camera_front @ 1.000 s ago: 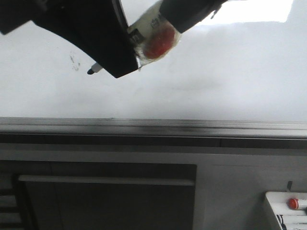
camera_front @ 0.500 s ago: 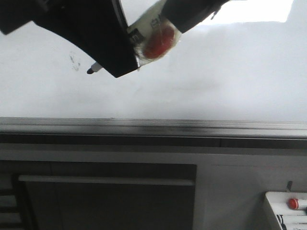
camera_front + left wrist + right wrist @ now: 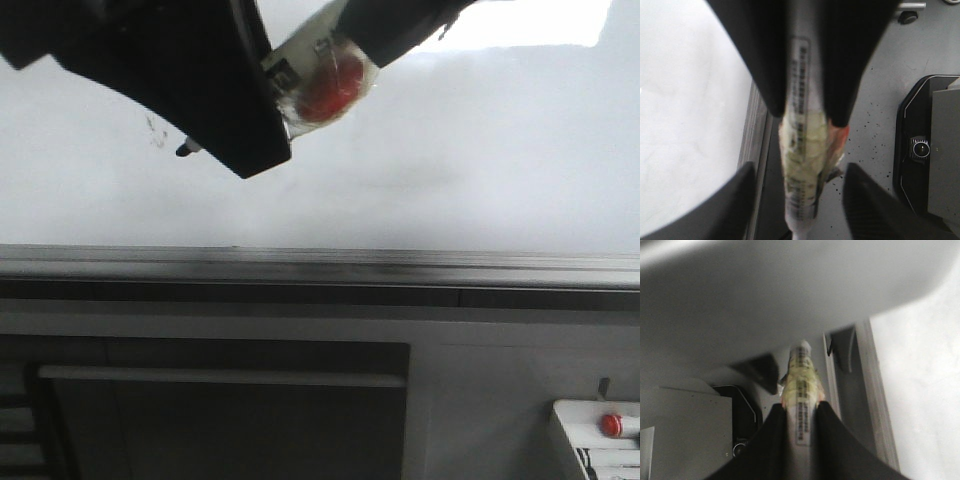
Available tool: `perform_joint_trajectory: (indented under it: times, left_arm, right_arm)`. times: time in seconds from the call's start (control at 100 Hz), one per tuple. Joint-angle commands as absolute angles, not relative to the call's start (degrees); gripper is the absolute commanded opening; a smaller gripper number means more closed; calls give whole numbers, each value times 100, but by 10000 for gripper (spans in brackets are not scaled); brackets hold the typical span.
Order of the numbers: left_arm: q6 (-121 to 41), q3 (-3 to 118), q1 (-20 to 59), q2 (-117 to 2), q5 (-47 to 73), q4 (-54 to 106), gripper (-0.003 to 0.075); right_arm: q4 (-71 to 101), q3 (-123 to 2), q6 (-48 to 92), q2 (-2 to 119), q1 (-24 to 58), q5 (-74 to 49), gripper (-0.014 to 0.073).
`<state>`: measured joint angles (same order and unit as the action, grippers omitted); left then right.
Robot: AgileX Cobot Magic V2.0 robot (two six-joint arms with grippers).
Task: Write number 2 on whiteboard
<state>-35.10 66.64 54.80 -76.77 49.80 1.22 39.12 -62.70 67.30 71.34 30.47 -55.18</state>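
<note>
The whiteboard [image 3: 450, 150] is large and glossy, with glare at the far right; it also shows in the left wrist view [image 3: 685, 125] and the right wrist view [image 3: 925, 390]. A white marker with a taped red band [image 3: 325, 85] hangs over it, its dark tip [image 3: 184, 150] near faint smudges [image 3: 155, 130]. My right gripper [image 3: 801, 407] is shut on the marker barrel [image 3: 801, 420]; in the front view it [image 3: 385, 30] comes in from the upper right. My left gripper [image 3: 800, 172] is open, its fingers [image 3: 747, 195] on both sides of the marker [image 3: 802, 165] and apart from it; it [image 3: 240, 140] hides most of the marker's front. No number 2 is in view.
A grey metal rail [image 3: 320, 262] runs along the board's near edge, with dark cabinet fronts [image 3: 220, 420] below. A small white tray with a red-capped marker [image 3: 610, 425] sits at the lower right. A black base unit [image 3: 930, 150] stands on the speckled floor.
My left gripper has shifted slightly down and right, covering more of the marker's front, so only the tip end shows. The right gripper and marker have barely moved.
</note>
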Motion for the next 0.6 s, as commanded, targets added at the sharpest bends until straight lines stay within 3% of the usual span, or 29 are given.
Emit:
perform_joint_trajectory:
  times: [0.0,0.19,0.37,0.59]
  left_arm:
    - [-3338,6854,5355,-7369,4652,166,473]
    - [-3056,6816,4665,-6779,4637,348,472]
    - [-2908,6477,3800,-6042,4456,953,472]
    - [-2164,5738,2628,-5130,4336,1048,472]
  right_arm:
    - [4119,-6471,6794,6896,3027,-5192,14]
    - [3722,-6471,6403,6491,2681,-5126,14]
    - [2738,-6379,4666,5792,2032,-5163,15]
    - [2416,-5489,3557,4759,1226,-4939,15]
